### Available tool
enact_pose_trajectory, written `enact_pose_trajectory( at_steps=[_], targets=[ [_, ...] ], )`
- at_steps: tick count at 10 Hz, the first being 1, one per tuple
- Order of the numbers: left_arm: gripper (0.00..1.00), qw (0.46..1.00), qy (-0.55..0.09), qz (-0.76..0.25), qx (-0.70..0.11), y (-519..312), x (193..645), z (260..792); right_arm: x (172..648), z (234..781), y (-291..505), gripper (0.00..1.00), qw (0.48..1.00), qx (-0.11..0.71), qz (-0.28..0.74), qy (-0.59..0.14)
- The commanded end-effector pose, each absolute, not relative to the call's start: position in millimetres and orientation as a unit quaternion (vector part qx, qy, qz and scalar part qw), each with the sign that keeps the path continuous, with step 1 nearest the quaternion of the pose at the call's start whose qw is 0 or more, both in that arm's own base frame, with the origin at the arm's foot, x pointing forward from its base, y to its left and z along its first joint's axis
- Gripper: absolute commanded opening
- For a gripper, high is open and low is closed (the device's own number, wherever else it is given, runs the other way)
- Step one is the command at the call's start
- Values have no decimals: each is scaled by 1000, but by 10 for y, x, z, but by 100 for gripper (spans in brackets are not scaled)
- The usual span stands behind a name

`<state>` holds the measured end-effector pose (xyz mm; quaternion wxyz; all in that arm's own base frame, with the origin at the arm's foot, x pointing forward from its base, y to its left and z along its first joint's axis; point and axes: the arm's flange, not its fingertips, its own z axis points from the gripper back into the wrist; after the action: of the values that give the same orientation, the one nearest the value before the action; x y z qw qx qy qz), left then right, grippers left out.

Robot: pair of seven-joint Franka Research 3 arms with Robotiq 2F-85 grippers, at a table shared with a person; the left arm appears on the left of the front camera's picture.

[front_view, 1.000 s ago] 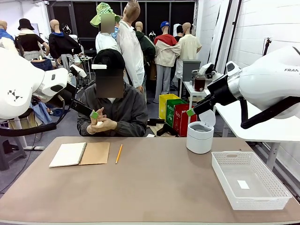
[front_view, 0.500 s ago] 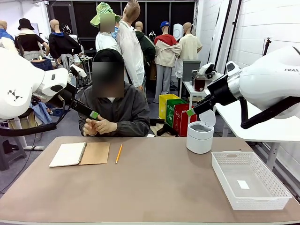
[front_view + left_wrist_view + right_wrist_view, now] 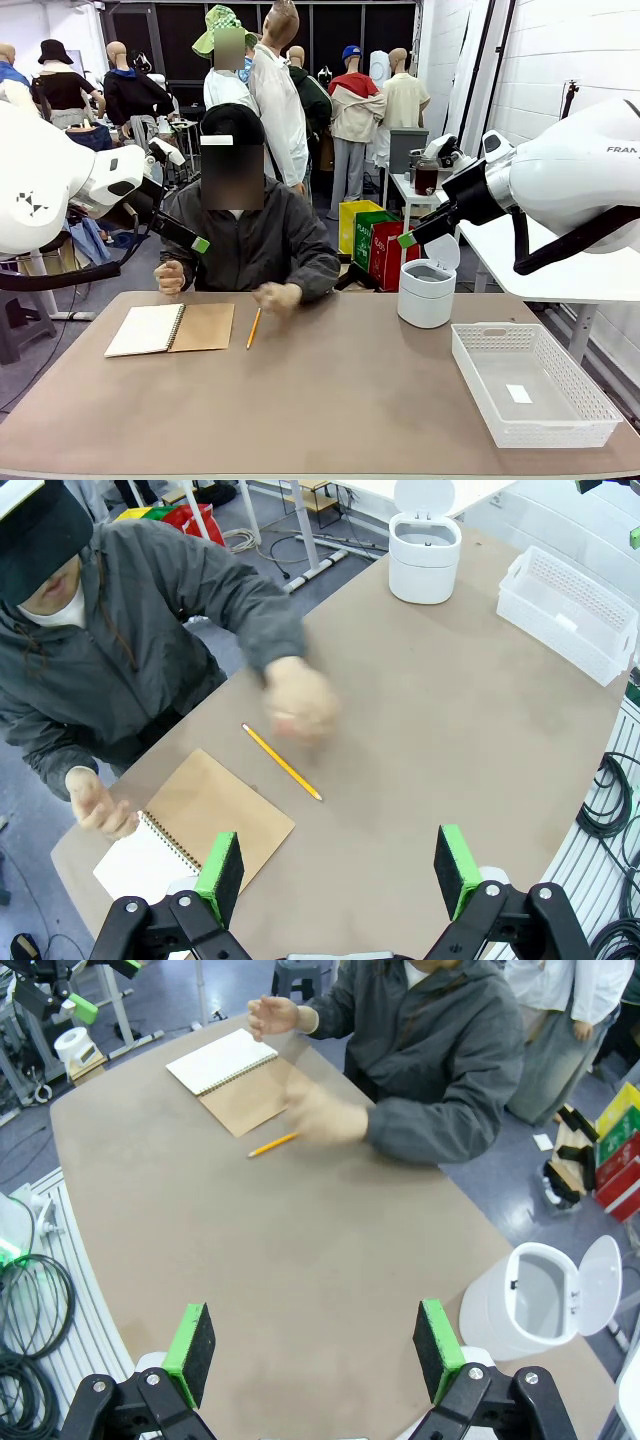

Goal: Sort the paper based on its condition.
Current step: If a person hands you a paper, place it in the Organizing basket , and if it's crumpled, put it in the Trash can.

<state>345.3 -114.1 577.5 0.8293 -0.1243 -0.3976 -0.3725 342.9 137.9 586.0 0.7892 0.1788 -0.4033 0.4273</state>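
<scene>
Two-arm caution, left gripper (image 3: pixel 338 865) and right gripper (image 3: pixel 313 1345) wide open, empty: avoid descending toward the notebook (image 3: pixel 170 328), risking collision with the person's blurred hand (image 3: pixel 277 297) beside it.

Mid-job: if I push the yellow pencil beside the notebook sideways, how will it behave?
The pencil is thin and straight, lying flat on the smooth table, so it would probably roll or skid. It looks light and stiff; a push near one end would likely spin it rather than bend it.
</scene>
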Motion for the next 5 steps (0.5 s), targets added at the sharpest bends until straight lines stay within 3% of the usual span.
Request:
enact_pose_trajectory(
  at_steps=[1,5],
  targets=[
    [100,830,-394,-373,-126,-1131,3453,5785,3425,5856,1371,100,789,183,428,-401],
    [100,830,-394,-373,-126,-1131,3453,5785,3425,5856,1371,100,789,183,428,-401]
  ],
)
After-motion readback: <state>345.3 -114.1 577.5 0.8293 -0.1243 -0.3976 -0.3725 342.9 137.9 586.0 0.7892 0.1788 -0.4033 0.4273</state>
